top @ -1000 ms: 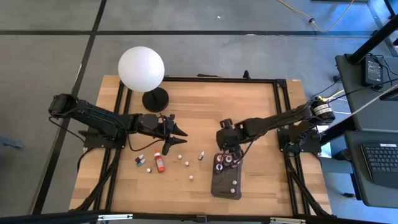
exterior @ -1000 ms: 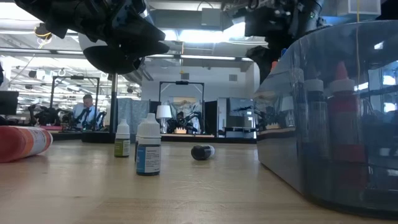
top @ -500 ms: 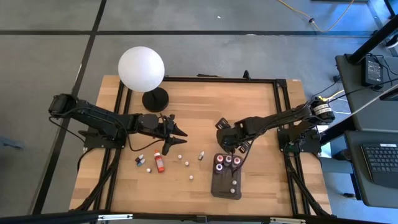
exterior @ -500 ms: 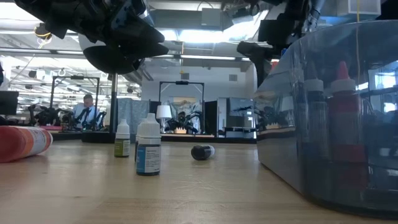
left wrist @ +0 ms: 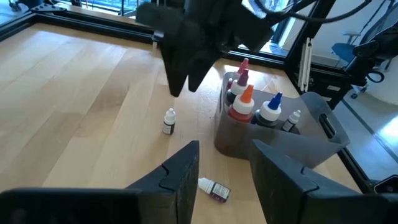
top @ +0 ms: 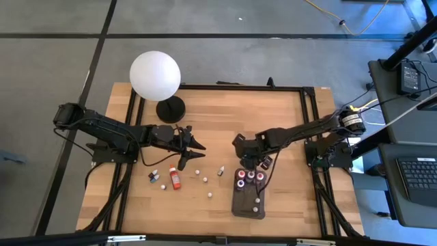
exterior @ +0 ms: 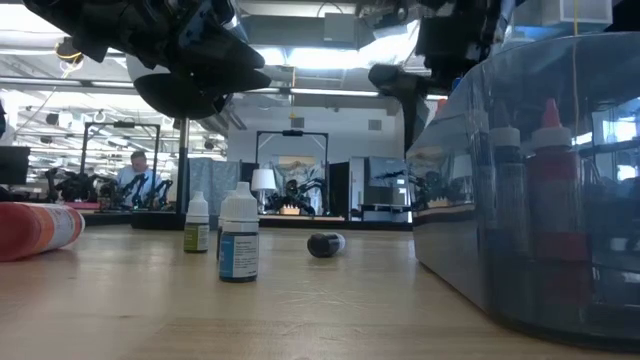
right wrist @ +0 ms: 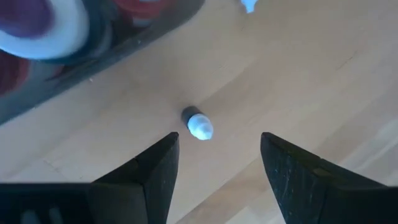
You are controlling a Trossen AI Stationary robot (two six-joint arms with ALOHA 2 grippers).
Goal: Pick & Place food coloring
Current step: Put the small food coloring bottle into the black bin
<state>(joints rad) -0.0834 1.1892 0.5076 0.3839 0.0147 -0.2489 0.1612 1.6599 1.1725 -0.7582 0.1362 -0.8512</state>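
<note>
The pale butcher-block wooden table [top: 273, 116] sits inside a black metal frame on a grey floor. At its far left corner stands a big white globe lamp on a black base [top: 156, 76]. Toward the near edge lies a dark grey rounded plastic tray [top: 248, 203], with several squeeze bottles of food coloring [top: 246, 178] standing in its far end, red and white caps up. More bottles are scattered on the bare wood left of the tray: a red one lying flat [top: 175, 178], two beside it [top: 155, 176], and small white-capped ones [top: 220, 171] nearer the tray.

The right gripper [top: 240, 156] hangs well above the wood by the tray's far left corner, fingers spread wide and empty, a lone white-capped bottle [right wrist: 198, 124] lying below them. The left gripper [top: 193, 152] hovers over the scattered bottles, fingers parted, holding nothing.

Beyond the table, under ceiling lights, a person [exterior: 138, 176] sits at a desk in an open workshop.
</note>
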